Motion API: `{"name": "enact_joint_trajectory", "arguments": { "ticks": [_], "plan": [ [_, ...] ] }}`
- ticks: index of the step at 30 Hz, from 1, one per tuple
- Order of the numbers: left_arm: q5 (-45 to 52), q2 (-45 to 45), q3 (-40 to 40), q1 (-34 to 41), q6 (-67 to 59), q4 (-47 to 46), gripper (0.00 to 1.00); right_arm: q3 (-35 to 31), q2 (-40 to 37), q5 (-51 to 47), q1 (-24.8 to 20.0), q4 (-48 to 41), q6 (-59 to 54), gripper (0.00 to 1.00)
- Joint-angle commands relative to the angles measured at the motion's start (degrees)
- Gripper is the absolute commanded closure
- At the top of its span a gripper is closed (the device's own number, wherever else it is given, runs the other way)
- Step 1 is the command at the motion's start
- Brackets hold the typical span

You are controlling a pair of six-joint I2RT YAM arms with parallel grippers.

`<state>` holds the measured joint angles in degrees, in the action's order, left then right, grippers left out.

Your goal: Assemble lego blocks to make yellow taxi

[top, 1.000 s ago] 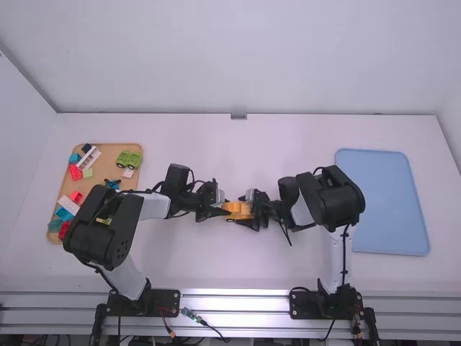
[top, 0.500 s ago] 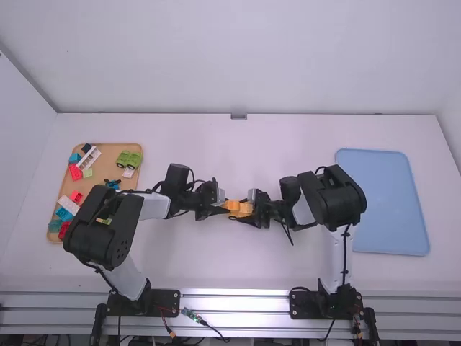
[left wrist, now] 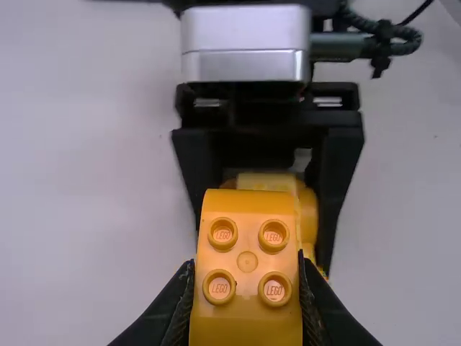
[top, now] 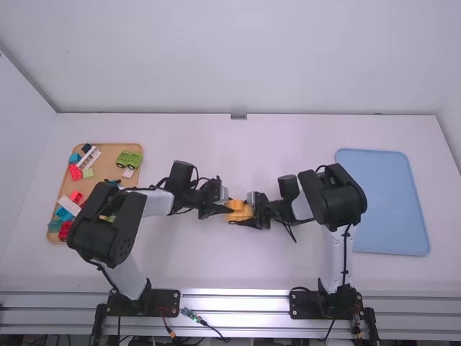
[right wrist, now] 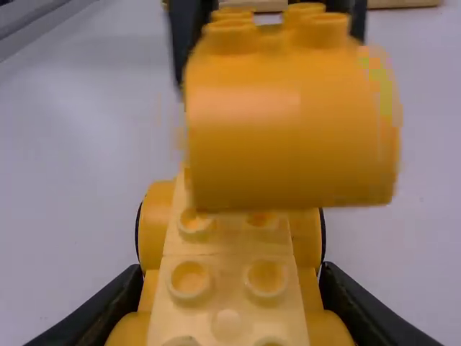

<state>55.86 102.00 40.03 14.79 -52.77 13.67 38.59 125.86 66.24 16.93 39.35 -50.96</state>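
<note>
- An orange-yellow rounded block [left wrist: 247, 261] is hanging over the middle of the white worktop [top: 202, 267], the left end effector [top: 221, 208] gripping it.
- Close on its right, a yellow wheeled base [right wrist: 227, 292] is sitting pinched in the right end effector [top: 247, 218].
- Left, a wooden tray [top: 109, 153] is holding coloured blocks [top: 75, 172].
- Right, a blue tray [top: 382, 202] is lying flat.

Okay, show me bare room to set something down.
Crowded: mid-table, where the left gripper and right gripper hold yellow blocks, and the block-strewn wooden tray. Bare: the blue tray, the table between both trays beyond the grippers, and from the grippers to the metal rail.
</note>
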Motion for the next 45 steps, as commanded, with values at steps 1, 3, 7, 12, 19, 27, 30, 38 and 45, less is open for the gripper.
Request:
{"name": "enact_joint_trajectory", "arguments": {
  "ticks": [1, 3, 7, 12, 19, 27, 30, 38, 45],
  "plan": [
    [0.72, 0.92, 0.52, 2.14, -0.46, -0.35, 0.98, 0.04, 0.92, -1.97, 0.09, -1.22, -0.39, 0.53],
    [-1.03, 1.2, 0.59, 2.89, 1.31, 0.09, 0.98, -0.02, 0.92, -2.08, 0.02, -0.79, -0.2, 0.53],
    [-4.31, 1.42, 0.59, 3.61, 3.91, 0.5, 0.98, -0.2, 0.92, -3.82, 0.04, -1.03, -0.11, 0.52],
    [-4.5, 1.42, 0.57, 3.56, 3.91, 0.9, 0.98, -1.29, 0.92, -4.57, 0.94, 1.11, -0.11, 0.52],
    [-3.87, 4.15, 0.59, 3.61, 3.98, 2.71, 0.98, -1.05, 0.92, -4.98, 1.01, 1.92, 1.62, 0.52],
    [-3.87, 4.33, 0.61, 3.54, 4.15, 2.38, 0.98, -0.98, 0.92, -5.05, 1.03, 1.97, 1.44, 0.52],
    [-4.9, 4.33, 0.57, 3.56, 6.05, 2.12, 0.98, -1.05, 0.92, -5.77, 1.03, 1.99, 1.46, 0.52],
    [-5.75, 4.31, -0.04, 3.54, 5.4, 0.15, 0.98, -1.05, 0.92, -6.73, 1.05, 2.38, 2.08, 0.52],
    [-4.42, 4.17, -2.91, 3.54, 5.42, 6.05, 0.98, -1.05, 0.92, -6.73, 0.59, 2.21, 2.27, 0.52]
  ]
}}
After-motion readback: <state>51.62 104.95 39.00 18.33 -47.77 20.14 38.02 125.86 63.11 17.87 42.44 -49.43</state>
